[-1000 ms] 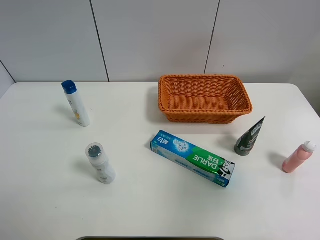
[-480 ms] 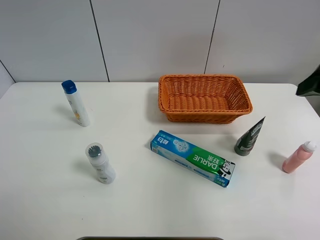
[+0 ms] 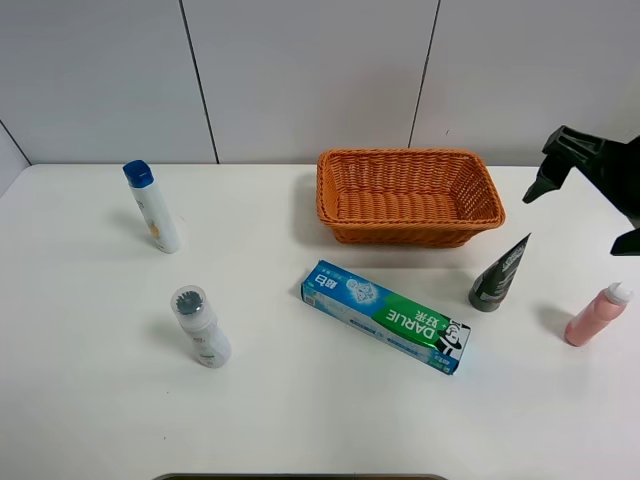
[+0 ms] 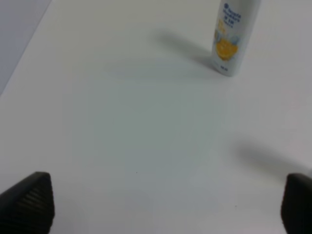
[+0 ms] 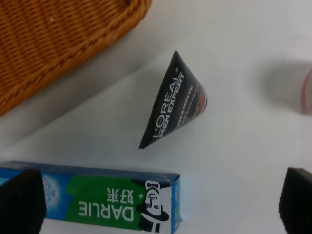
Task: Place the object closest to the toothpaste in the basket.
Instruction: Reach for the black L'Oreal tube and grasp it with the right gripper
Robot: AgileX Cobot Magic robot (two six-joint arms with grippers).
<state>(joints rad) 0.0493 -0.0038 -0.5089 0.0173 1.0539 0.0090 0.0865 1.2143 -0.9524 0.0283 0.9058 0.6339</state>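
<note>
The green and blue DARLIE toothpaste box (image 3: 386, 315) lies flat in front of the orange wicker basket (image 3: 400, 233). A dark L'Oreal tube (image 3: 498, 274) stands on its cap just right of the box and is the nearest thing to it. My right gripper (image 3: 571, 224) is open and empty, up in the air at the right edge above the tube. The right wrist view shows the tube (image 5: 175, 100), the box (image 5: 97, 202) and the basket wall (image 5: 58, 44) between the open fingers (image 5: 19, 200). My left gripper (image 4: 161, 204) is open over bare table, out of the high view.
A pink bottle (image 3: 597, 314) stands at the far right, close to the tube. A white bottle with a blue cap (image 3: 153, 207) stands at the back left and also shows in the left wrist view (image 4: 234, 34). A white bottle with a grey cap (image 3: 201, 326) stands front left.
My right gripper has come into the high view from the right edge and moved left towards the dark tube. No object on the table has moved.
</note>
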